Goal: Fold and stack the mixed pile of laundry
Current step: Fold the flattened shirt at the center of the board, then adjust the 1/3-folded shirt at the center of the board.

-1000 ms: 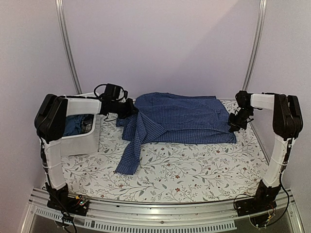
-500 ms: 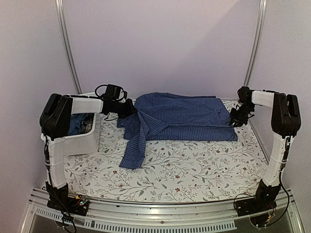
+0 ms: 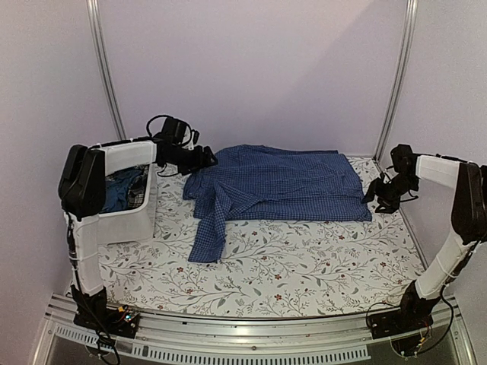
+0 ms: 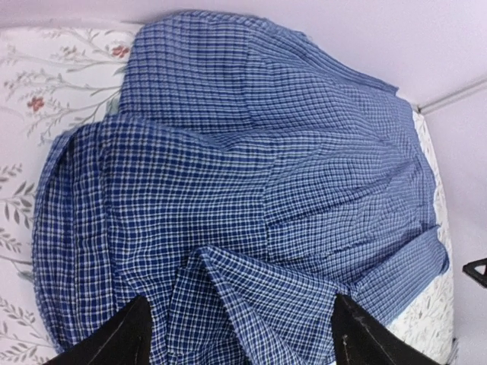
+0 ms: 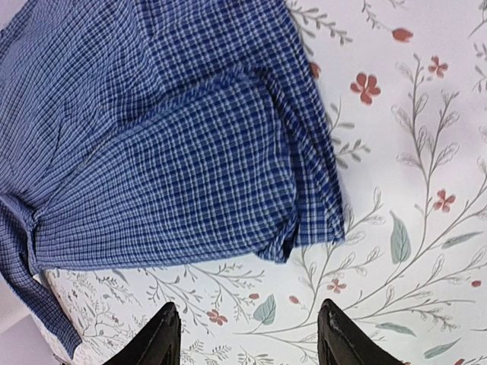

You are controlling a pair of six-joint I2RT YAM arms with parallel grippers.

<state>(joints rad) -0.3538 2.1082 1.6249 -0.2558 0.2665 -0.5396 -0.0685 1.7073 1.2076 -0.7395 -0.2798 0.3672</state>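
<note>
1. Tablecloth [image 3: 304,266] with the floral print covers the worktop, and nearest the arms' bases it's just leaves and little red flowers.
2. Next thing in is a sleeve [image 3: 207,236] of the blue-and-white checked shirt [image 3: 281,182], trailing toward the near left and ending about mid-cloth.
3. White tub [image 3: 129,220] sits at the left edge, just beside the sleeve side of the shirt. Some dark blue cloth [image 3: 118,194] is bunched inside; can't make out much else in there.
4. Right gripper [image 3: 380,199] is low, just off the shirt's right edge. On its wrist cam [image 5: 247,334] the jaws stand apart with only tablecloth between them, and the folded hem corner lies just beyond.
5. Shirt body is spread pretty flat across the far half, left to right.
6. Left gripper [image 3: 209,158] is at the shirt's far-left corner. The jaws are wide [image 4: 240,334]; checked fabric shows in the gap but doesn't look pinched.
</note>
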